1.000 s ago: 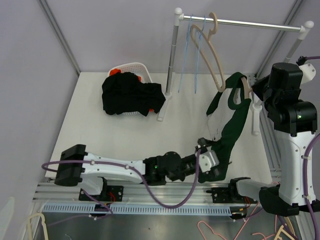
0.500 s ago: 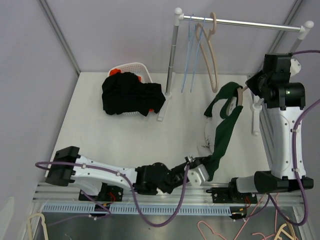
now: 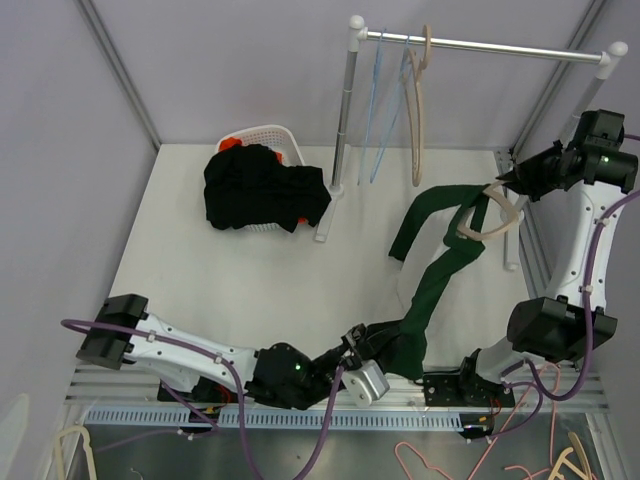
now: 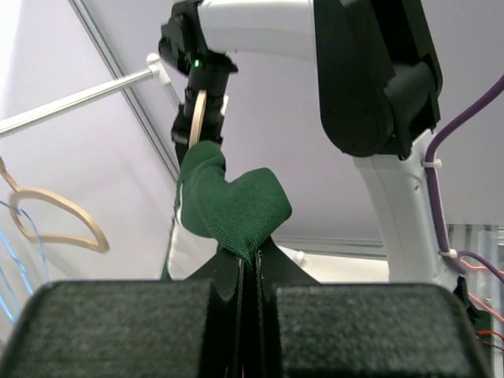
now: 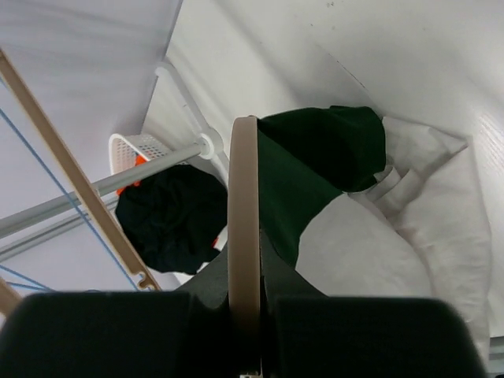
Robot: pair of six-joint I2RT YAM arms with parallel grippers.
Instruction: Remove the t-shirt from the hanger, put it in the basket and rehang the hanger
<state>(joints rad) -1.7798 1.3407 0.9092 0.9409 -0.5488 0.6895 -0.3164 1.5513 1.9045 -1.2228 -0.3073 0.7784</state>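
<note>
White worktop [image 3: 230,290], grey walls. Green-and-white t-shirt [image 3: 440,268] hangs off the hanger [image 3: 488,226] with one sleeve pulled taut, its long axis running from the hanger toward the arm bases. Your right jaws are pressed together on the hanger. Your left jaws pinch the shirt's far end, well apart from the hanger. Pull along that axis. No readable labels.
</note>
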